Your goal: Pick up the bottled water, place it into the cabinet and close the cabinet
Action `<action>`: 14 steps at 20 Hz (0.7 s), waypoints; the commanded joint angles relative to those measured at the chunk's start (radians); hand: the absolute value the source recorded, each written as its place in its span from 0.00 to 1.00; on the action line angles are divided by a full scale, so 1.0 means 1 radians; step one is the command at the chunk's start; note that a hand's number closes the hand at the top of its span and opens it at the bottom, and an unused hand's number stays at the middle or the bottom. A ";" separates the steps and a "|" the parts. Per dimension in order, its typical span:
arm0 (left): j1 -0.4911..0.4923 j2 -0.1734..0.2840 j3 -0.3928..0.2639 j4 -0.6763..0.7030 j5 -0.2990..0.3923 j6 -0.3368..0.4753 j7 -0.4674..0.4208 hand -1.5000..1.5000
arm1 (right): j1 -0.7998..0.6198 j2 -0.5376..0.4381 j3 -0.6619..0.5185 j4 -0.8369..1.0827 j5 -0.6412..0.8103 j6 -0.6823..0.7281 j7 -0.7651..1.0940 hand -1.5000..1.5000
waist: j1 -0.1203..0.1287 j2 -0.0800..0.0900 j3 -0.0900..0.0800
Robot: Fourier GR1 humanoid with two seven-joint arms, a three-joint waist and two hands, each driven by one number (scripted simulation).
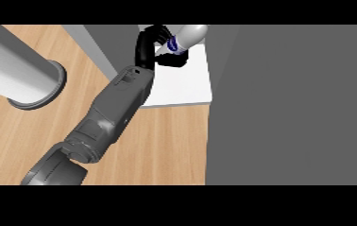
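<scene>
At the far left of the frame a grey cylinder [28,78] stands on the wooden counter [167,144], its flared base near the left edge; from the lower left a grey forearm [105,121] runs diagonally up toward the top centre; it ends in the black hand [148,43], which arm's I cannot tell, its fingers curled round the bottled water [182,38]; the bottle lies tilted at the top centre, blue label showing, over the white cabinet floor [185,85]; the hand's black thumb sits beneath it; the right half is filled by the grey cabinet door [286,107].
</scene>
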 commanded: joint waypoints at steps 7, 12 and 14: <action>-0.003 0.024 -0.011 0.098 -0.051 0.106 -0.042 0.00 | 0.002 -0.004 0.003 0.039 0.006 0.025 -0.044 0.00 | -0.014 0.007 0.000; 0.031 0.048 0.002 0.114 -0.047 0.100 -0.060 0.00 | -0.003 0.012 0.036 0.021 0.021 0.005 -0.024 0.00 | -0.019 0.012 -0.001; -0.019 0.063 0.006 0.129 -0.046 0.086 0.002 0.00 | 0.001 -0.015 0.008 -0.028 -0.006 0.010 0.004 0.00 | -0.021 0.009 -0.001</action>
